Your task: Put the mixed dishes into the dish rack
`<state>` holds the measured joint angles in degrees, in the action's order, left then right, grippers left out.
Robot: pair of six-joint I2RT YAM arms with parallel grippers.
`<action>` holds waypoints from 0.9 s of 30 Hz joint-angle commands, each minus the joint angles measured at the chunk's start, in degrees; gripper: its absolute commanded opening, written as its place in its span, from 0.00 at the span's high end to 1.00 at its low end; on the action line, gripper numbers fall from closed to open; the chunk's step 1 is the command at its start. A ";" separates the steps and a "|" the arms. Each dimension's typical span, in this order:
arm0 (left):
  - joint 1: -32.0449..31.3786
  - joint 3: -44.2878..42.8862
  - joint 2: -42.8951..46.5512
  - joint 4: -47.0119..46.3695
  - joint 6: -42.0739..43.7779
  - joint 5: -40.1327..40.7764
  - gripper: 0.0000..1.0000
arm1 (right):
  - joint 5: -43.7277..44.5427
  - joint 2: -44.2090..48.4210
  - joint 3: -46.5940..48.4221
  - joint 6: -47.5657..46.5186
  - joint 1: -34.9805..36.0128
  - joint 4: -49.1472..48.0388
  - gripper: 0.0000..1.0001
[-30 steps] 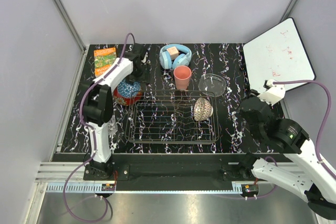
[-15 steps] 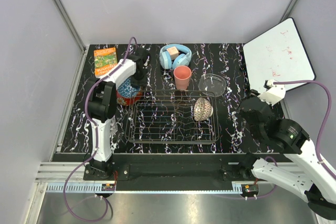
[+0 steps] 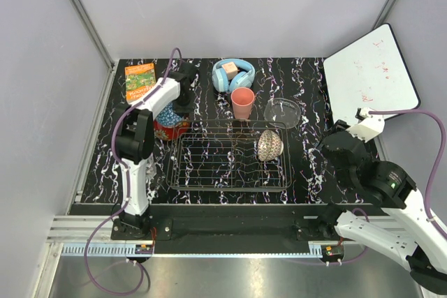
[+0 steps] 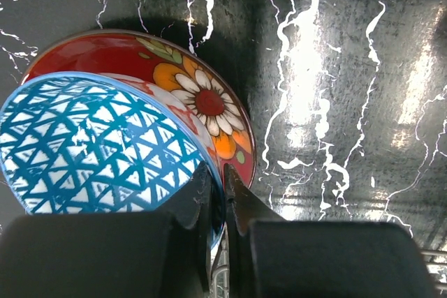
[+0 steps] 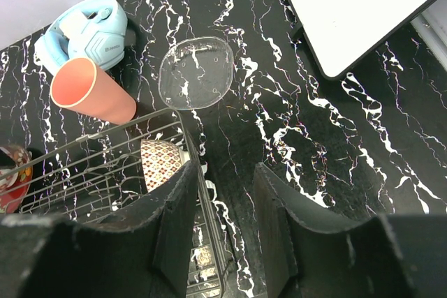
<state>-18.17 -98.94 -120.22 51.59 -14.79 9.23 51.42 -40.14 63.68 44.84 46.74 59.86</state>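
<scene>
Red-and-blue bowl (image 4: 98, 144) sits under your left claw (image 4: 218, 197), its rim clamped in the jaws. Lift straight up before swinging toward the rack (image 3: 230, 162) just beside the claw, clearing its wires.

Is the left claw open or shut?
Shut: the left gripper pinches the rim of the blue-patterned bowl, fingers nearly touching.

Beige bowl (image 3: 269, 145) stands on edge in wire rack (image 3: 230, 165); red-blue bowl (image 3: 170, 118) (seemingly tilted), pink cup (image 3: 242, 103), glass dish (image 3: 282, 112) outside.
</scene>
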 commanded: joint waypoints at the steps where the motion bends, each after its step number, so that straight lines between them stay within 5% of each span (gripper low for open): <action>1: -0.11 -2.31 6.57 -1.33 0.55 -6.84 1.00 | 1.31 -0.11 0.04 0.86 -0.07 0.09 0.54; 9: -1.94 -11.10 25.81 -0.62 4.66 -16.88 1.00 | 2.90 -0.82 0.21 -0.19 -0.07 0.17 0.54; 12: -8.09 -7.35 34.16 -0.62 8.79 -17.22 1.00 | 3.60 -0.20 0.74 -0.54 -0.07 0.26 0.54; 16: -14.95 -0.05 42.95 -0.09 9.61 -31.49 1.00 | 4.92 0.06 1.01 -0.54 -0.07 0.44 0.55; 20: -15.40 5.15 43.42 -1.31 -0.13 -47.35 1.00 | 4.74 0.15 0.13 1.03 -0.07 0.61 0.55; 22: -16.88 10.23 43.06 -9.61 -8.74 -54.54 1.00 | 4.57 0.32 0.04 1.30 -0.07 0.61 0.55; 27: -23.12 15.18 38.41 -23.80 -20.61 -61.00 1.00 | 4.74 0.59 0.74 1.39 -0.07 1.75 0.55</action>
<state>-36.71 -85.54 -77.06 41.89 -22.85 -39.57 53.95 -40.03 63.66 44.86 46.74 59.94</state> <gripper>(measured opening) 0.078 0.447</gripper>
